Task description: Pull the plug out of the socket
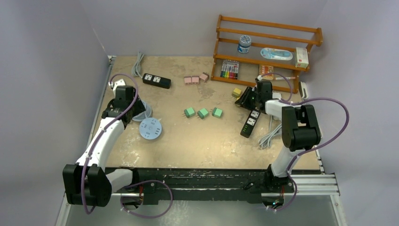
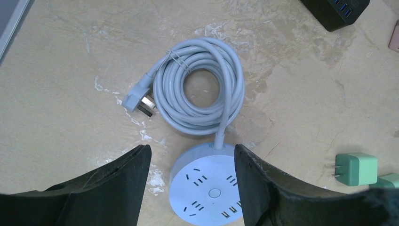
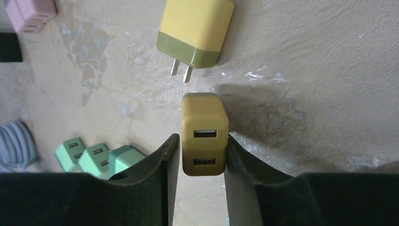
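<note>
My right gripper (image 3: 201, 139) is shut on a yellow two-port USB plug (image 3: 204, 132) and holds it just above the table. The plug's ports face the camera and its prongs are hidden. A second yellow plug (image 3: 195, 33) lies loose just beyond it and also shows in the top view (image 1: 236, 92). A black power strip (image 1: 251, 123) lies near my right gripper (image 1: 248, 99), with no plug showing in it. My left gripper (image 2: 193, 155) is open and empty above a round pale-blue socket (image 2: 209, 190).
The round socket's coiled grey cable (image 2: 200, 89) lies beyond it. Three green plugs (image 1: 203, 113) lie mid-table and pink plugs (image 1: 195, 79) further back. A second black power strip (image 1: 156, 80) lies at the back left. A wooden shelf (image 1: 266, 47) stands at the back right.
</note>
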Robot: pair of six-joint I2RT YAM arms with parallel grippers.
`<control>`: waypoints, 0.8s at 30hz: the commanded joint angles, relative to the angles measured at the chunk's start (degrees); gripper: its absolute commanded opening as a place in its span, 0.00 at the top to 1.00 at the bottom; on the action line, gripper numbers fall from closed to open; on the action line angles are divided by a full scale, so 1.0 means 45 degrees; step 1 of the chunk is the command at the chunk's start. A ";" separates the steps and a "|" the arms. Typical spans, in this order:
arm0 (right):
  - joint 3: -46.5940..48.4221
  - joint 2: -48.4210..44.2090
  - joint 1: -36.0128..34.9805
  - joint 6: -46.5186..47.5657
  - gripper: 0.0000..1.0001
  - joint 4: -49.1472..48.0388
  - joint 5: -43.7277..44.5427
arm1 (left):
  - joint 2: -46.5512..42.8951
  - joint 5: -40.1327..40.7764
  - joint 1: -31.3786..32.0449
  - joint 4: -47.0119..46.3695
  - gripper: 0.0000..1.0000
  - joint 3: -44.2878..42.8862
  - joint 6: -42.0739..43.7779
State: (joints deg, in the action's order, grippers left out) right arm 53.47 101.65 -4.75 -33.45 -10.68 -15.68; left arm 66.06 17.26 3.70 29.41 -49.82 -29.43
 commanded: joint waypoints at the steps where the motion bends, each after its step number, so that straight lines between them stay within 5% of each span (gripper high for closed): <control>1: 0.0711 -0.0054 0.0063 0.0546 0.51 0.0350 0.0209 | -0.0513 0.0195 -0.0101 -0.0709 0.35 -0.0368 -0.0101; 3: 0.0818 -0.0367 0.0060 0.0769 0.39 0.0346 0.0750 | -0.0511 -0.0036 -0.0101 -0.0831 0.35 -0.0292 -0.0091; 4: 0.0835 -0.0555 0.0046 0.0800 0.22 0.0401 0.1046 | -0.0512 -0.0121 -0.0101 -0.0908 0.35 -0.0271 -0.0075; 6: 0.0893 -0.0997 0.0041 0.0832 0.16 0.0649 0.1468 | -0.0451 -0.0296 -0.0101 -0.0995 0.35 -0.0289 -0.0075; 14: 0.1866 -0.3076 -0.1733 0.2726 0.20 0.0100 0.5603 | -0.0348 -0.0404 -0.0101 -0.1205 0.36 -0.0267 -0.0071; 24: 0.6345 0.0357 -0.4999 0.5123 0.26 -0.0465 0.5733 | -0.0455 -0.0646 -0.0101 -0.1183 0.36 -0.0058 -0.0028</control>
State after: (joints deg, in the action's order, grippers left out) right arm 76.03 98.45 -24.56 -16.10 -11.07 8.67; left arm 65.21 14.98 3.70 26.33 -49.80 -29.43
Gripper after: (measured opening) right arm 0.753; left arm 0.640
